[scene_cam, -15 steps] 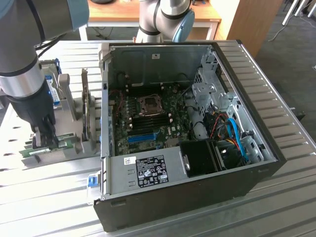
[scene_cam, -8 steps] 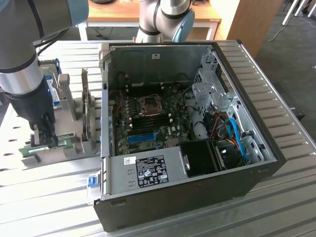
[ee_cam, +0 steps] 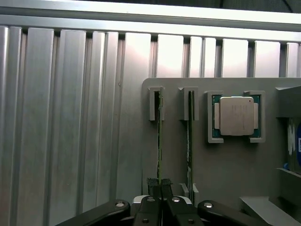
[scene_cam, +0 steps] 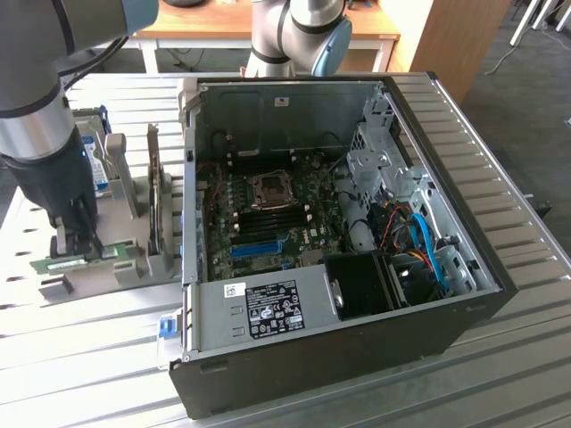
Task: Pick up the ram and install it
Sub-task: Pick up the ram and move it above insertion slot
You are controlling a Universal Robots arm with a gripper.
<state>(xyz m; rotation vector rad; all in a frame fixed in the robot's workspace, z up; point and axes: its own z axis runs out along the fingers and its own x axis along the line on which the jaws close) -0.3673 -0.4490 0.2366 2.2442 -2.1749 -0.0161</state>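
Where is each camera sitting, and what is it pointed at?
Exterior view: off the arm, raised, looking down on the open computer case, the grey holder and the arm.
Wrist view: on the wrist, looking down past the gripper, shut on the ram, with the processor chip nearby.
Both share: holder, ram, gripper.

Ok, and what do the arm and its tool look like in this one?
The arm is a silver-grey tube with a light blue joint cap and a black cable alongside; its lower section is black. The tool is black, with angled linkage bars fastened by silver pins, and narrow fingers with dark textured pads.
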